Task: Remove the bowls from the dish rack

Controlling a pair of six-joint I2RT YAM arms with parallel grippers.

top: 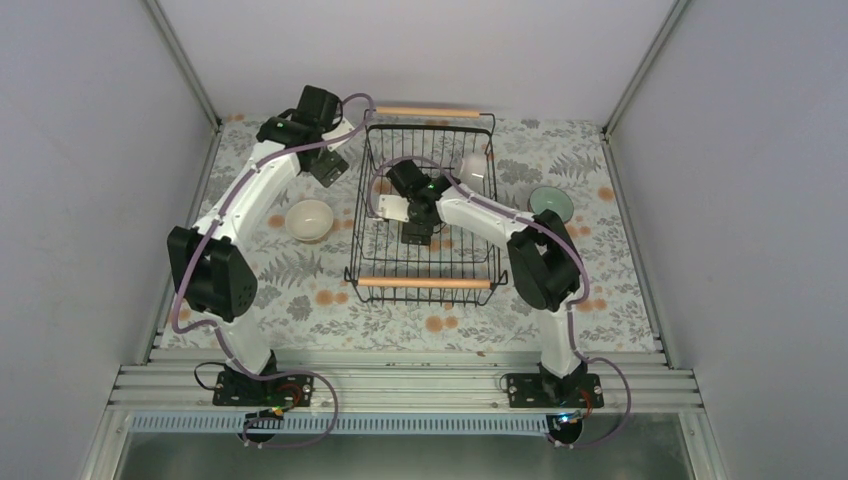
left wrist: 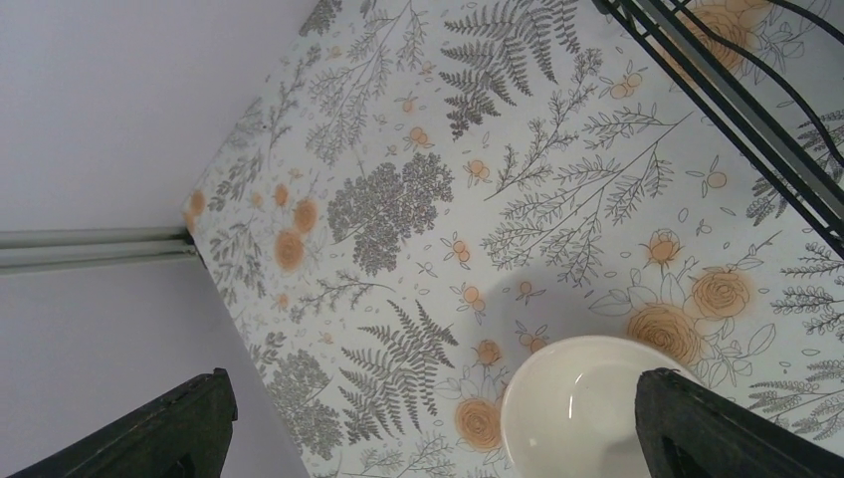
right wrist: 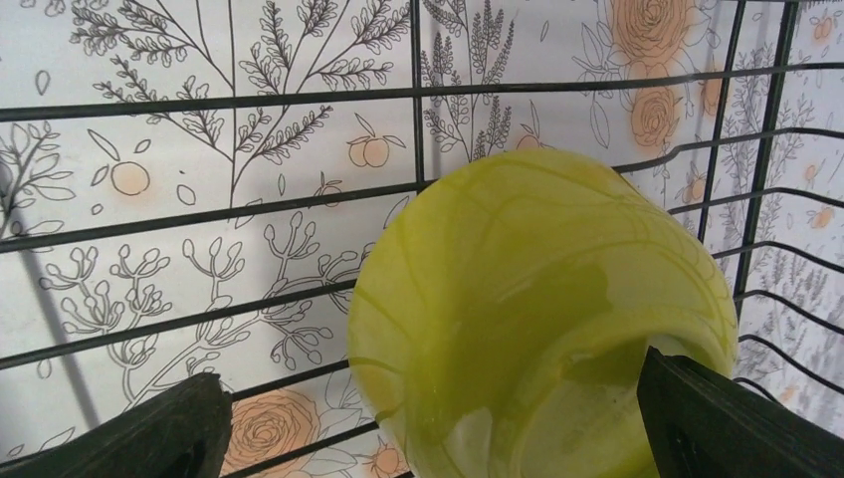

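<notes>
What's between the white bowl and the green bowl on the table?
The dish rack, with the right arm inside it; the top view shows it.

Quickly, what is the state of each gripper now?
Left gripper: open, holding nothing.
Right gripper: open, yellow-green bowl between the jaws, not gripped.

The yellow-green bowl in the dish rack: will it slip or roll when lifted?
The yellow-green bowl looks glossy, with clear reflections, so it may slip in a grip. It seems to lie tilted on the dish rack wires, rounded side showing, so a push would probably roll it. It looks rigid, possibly breakable.
</notes>
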